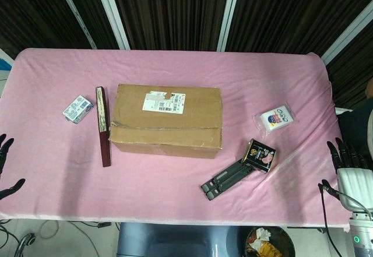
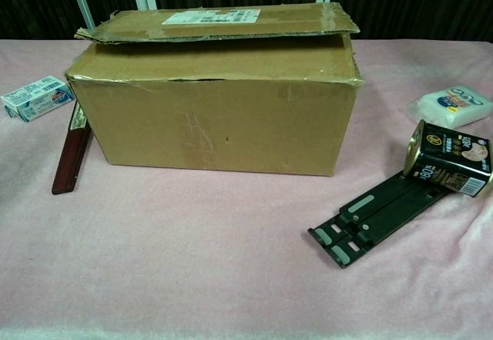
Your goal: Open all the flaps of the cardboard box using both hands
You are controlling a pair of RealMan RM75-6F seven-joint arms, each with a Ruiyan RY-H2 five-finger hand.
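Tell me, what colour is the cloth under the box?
Pink. The cloth under the box shows best in the head view.

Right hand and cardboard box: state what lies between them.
In the head view, the black can and the black folding stand it leans on lie between the right hand and the cardboard box; otherwise pink cloth.

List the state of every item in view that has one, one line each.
Brown cardboard box: flaps down, top one slightly lifted, not opened.
Black and gold tin can: on its side, resting on the black folding stand.
Dark red slim case: closed, lying beside the box.
Left hand: open, at the table edge, holding nothing.
Right hand: open, off the box.
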